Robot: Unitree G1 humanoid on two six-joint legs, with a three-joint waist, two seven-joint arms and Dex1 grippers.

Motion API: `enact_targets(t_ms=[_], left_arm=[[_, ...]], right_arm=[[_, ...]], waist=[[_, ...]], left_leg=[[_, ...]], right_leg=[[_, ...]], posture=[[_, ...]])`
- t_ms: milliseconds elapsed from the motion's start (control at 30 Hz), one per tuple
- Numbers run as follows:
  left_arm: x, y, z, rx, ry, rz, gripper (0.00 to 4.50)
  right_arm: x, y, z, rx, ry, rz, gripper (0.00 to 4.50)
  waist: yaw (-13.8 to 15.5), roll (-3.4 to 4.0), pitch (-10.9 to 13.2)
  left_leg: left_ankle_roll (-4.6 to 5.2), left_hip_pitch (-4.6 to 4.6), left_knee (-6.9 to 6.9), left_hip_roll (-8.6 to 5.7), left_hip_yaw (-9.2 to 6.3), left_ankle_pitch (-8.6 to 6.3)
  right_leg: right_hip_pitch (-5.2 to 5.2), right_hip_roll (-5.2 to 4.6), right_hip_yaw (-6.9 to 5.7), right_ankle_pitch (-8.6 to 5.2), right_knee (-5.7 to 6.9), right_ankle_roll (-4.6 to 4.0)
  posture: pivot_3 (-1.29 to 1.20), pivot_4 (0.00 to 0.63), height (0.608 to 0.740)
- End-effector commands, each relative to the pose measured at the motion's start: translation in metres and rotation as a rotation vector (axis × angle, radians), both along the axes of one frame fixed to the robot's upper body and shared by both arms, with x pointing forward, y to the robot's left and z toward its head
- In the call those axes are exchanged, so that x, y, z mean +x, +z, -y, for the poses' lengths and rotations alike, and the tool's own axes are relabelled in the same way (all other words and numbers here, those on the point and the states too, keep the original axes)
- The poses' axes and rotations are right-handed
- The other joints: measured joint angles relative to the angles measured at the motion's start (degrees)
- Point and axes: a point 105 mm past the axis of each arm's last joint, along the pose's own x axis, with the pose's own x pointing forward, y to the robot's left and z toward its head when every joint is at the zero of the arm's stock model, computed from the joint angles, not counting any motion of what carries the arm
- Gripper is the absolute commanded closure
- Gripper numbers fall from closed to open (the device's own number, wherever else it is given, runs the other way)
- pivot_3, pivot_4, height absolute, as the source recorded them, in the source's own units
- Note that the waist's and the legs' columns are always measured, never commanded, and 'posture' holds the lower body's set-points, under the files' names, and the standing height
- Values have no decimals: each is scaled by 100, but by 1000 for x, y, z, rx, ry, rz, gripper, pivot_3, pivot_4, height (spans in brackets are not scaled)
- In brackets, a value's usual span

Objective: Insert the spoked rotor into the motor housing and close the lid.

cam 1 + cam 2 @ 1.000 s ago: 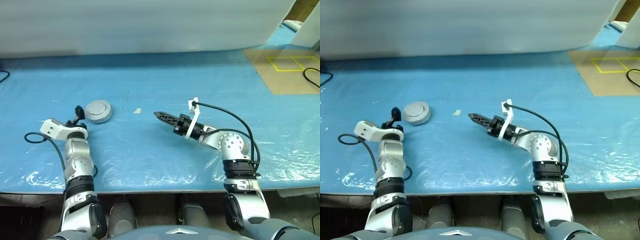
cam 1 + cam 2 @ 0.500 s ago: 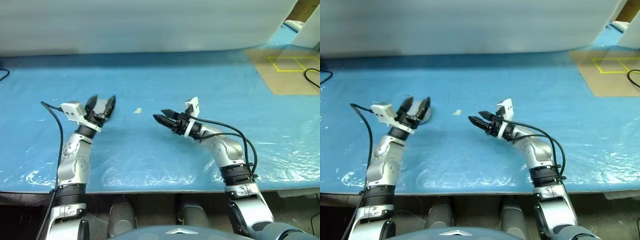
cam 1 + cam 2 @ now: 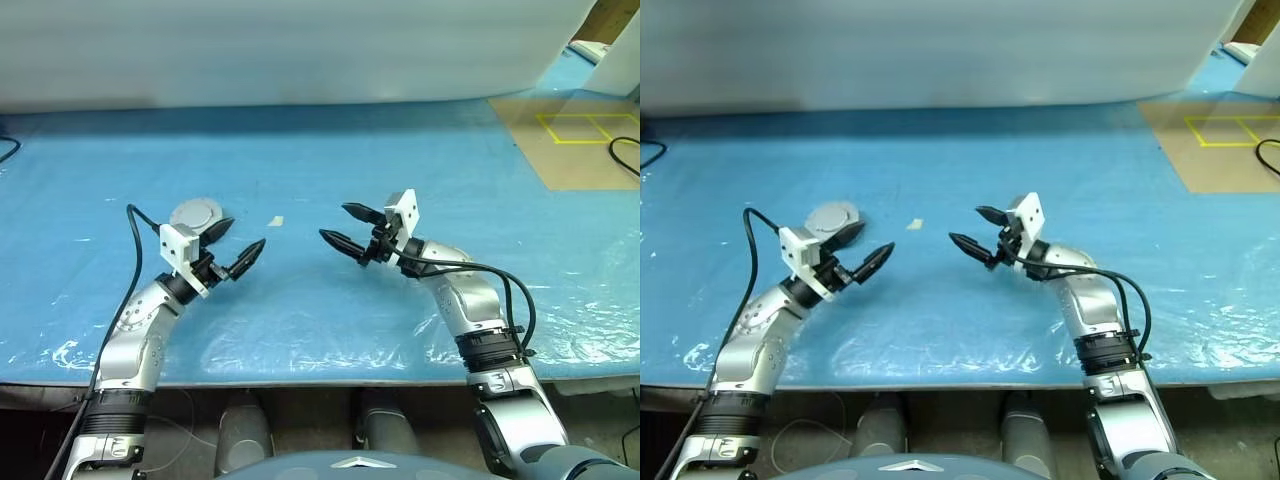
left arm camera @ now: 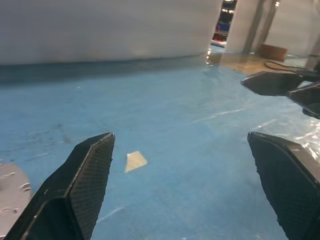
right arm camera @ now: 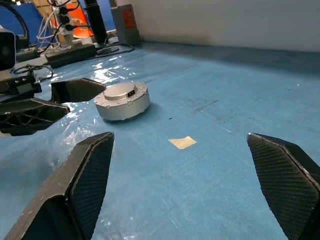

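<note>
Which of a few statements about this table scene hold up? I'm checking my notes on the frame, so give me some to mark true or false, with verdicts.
1. The round silver motor sits on the blue table cover. True.
2. The left gripper is clamped on the motor. False: its jaws stand open and empty, beside the motor.
3. The right gripper has its jaws open and holds nothing. True.
4. A small pale scrap lies on the cover between the motor and the right gripper. True.
5. The motor lies inside the yellow taped outline. False: it lies far from that outline, near the left gripper.
</note>
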Motion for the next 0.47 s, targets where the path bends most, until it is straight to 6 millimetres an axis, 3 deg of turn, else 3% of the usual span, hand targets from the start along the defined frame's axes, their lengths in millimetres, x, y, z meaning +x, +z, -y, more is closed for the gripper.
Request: enact_targets(t_ms=[33,233,467], left_arm=[[-7,8,7,31,-45,32,0],[-10,11,3,84,-33,63,0],[-12,9,5,109,-20,71,0]], right_arm=[[-5,1,2,-24,43,31,14],[-19,-20,-3,-140,143,9,14],[-20,-25,-10,-155,180,4,14]], waist=[[-20,0,0],[-68,0,0],[-85,0,0]], left_leg=[[0,0,0,0,0,0],[1,1,2,0,0,0],[3,2,3,1,1,-1]], right_leg=[[0,0,0,0,0,0],[1,0,1,0,2,-1],[1,0,1,0,3,-2]], posture=[[0,150,740],[0,150,740],[0,150,740]])
